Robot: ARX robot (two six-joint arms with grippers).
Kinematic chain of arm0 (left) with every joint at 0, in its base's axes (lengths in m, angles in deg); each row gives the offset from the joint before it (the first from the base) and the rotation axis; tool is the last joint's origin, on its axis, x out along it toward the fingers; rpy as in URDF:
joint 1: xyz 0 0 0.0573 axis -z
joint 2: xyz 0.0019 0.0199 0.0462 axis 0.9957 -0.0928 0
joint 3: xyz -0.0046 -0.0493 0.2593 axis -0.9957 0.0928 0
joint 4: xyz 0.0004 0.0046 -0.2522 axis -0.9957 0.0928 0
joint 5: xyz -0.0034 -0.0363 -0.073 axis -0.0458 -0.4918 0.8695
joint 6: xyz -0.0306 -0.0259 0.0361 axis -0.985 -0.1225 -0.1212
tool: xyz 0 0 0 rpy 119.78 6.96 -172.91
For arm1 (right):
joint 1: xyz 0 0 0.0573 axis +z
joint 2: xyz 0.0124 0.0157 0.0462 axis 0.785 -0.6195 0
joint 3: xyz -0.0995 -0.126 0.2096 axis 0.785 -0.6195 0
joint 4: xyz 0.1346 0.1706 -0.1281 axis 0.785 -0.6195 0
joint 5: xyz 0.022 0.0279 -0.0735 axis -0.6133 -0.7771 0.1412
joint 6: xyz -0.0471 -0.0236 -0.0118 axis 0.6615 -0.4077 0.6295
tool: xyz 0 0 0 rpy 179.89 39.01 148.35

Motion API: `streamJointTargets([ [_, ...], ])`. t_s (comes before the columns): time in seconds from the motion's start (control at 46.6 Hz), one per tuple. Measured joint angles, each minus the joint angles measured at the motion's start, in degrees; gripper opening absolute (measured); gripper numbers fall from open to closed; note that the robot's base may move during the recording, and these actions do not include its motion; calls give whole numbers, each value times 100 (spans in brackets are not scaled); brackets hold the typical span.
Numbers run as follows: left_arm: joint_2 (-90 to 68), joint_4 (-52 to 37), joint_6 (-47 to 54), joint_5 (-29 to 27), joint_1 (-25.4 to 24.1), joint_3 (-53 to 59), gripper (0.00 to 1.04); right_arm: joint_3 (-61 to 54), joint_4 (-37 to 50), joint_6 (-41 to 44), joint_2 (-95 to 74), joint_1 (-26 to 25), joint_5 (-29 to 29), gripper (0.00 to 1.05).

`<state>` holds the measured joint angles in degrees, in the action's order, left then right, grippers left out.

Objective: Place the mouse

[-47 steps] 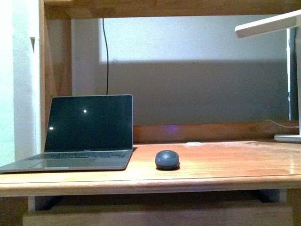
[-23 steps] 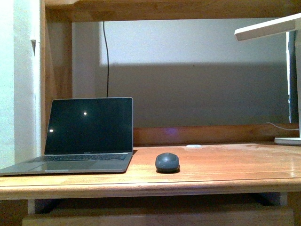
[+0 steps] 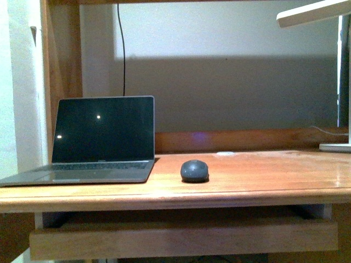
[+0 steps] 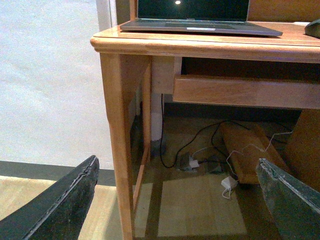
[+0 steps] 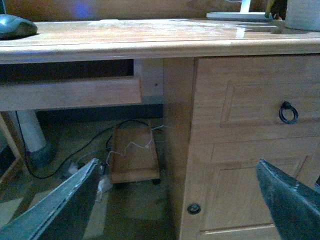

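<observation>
Front view, mouse (image 3: 194, 170) on desk (image 3: 263, 181) beside laptop (image 3: 96, 139), wrist views alone show both end effectors spread wide, empty

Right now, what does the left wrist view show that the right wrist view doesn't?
Only the left wrist view: the open laptop on the desktop, the desk's corner leg and the pale wall beside it.
Only the right wrist view: the drawer front with its ring pull and the white lamp base at the back.
Both: the mouse on the wooden desk, cut off at the frame edge in the left wrist view, cables on the floor, and wide-open fingers low beneath desk height.
</observation>
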<state>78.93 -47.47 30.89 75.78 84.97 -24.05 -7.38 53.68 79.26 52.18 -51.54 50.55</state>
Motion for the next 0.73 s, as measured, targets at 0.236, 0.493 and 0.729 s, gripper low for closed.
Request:
streamJointTargets([
  [0.236, 0, 0, 0, -2, 0, 0, 97, 0, 0, 2, 0, 0, 0, 97],
  [0.493, 0, 0, 0, 0, 0, 0, 97, 0, 0, 2, 0, 0, 0, 97],
  [0.729, 0, 0, 0, 0, 0, 0, 97, 0, 0, 2, 0, 0, 0, 97],
])
